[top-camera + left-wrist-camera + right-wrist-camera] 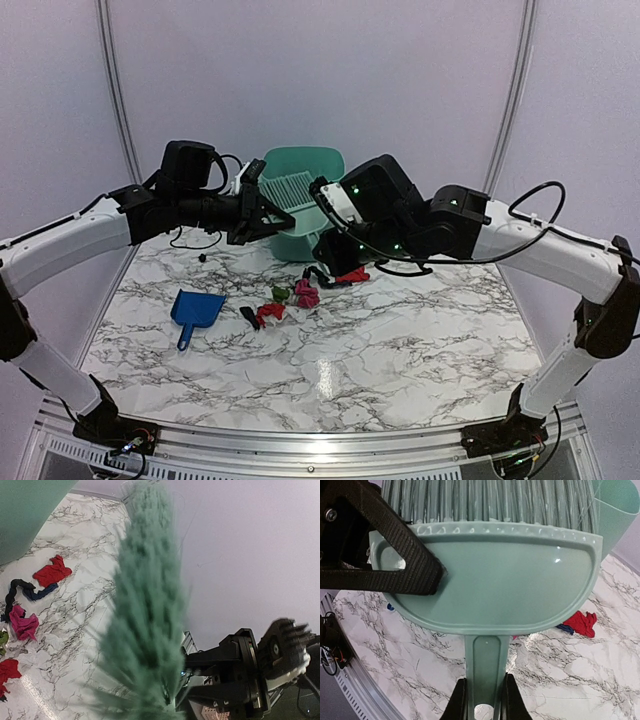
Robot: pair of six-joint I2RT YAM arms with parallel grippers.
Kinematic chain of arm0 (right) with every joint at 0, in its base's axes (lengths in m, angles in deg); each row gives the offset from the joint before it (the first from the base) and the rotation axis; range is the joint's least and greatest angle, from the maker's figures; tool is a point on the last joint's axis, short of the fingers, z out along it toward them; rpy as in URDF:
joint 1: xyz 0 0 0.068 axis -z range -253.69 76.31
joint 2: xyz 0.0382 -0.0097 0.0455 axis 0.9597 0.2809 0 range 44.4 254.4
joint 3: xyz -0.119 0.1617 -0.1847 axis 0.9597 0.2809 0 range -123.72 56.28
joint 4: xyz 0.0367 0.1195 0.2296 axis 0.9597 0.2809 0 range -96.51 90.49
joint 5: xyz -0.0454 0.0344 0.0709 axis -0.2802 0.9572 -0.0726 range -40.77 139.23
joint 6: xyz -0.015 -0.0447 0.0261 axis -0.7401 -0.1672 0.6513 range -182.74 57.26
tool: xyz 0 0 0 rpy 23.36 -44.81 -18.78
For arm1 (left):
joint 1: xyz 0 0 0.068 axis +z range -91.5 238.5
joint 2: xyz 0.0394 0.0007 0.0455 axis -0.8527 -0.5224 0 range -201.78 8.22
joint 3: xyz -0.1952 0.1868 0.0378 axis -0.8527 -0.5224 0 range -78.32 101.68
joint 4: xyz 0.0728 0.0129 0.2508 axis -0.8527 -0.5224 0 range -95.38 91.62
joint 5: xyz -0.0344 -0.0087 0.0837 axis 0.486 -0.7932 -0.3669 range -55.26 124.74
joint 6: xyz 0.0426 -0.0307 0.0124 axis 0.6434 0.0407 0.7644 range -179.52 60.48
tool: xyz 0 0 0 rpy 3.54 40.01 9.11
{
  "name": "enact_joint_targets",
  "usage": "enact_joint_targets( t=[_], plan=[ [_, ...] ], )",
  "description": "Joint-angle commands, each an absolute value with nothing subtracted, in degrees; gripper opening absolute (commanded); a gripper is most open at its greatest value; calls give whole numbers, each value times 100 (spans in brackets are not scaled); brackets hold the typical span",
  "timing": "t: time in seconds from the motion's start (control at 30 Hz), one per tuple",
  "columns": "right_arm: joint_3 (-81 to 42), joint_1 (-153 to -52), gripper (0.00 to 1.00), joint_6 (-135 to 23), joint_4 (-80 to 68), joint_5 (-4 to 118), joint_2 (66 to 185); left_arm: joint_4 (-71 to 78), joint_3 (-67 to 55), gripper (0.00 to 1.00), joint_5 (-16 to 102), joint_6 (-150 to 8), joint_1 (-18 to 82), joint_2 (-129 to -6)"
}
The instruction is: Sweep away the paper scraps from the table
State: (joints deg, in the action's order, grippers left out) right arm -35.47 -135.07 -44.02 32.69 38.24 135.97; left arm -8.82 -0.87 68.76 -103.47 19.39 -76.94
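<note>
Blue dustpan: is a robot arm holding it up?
No, the blue dustpan lies flat on the table with nothing gripping it.

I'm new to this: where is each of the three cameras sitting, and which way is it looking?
Top external: above and behind, looking down on the table, paper scraps, left arm, right arm.
Left wrist: on the left arm, facing the green hand brush bristles and table; own fingers not visible.
Right wrist: on the right arm, looking up the brush handle; right end effector clamps it.
Shared: both wrist views show brush and table.
</note>
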Motion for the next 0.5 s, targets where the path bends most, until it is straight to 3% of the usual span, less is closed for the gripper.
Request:
enact_joint_targets(
  t=[0.0,0.03,0.07,0.3,0.47],
  plan=[
    [-3525,-13508,43,-4351,2965,3954,13333,-515,62,0,6719,-10627,1931,-7571],
    [-3473,-13476,58,-4294,2878,3994,13272,-500,64,0,6685,-10662,1935,-7549],
    [-3383,-13446,64,-4251,2745,4046,13201,-479,62,0,6645,-10694,1933,-7517],
    [-2691,-12859,67,-3650,1710,4596,12468,-68,-11,0,6341,-10977,1938,-7297],
    [-2325,-12657,77,-3168,1124,4465,12072,415,34,0,6182,-11300,1933,-7195]
  ],
)
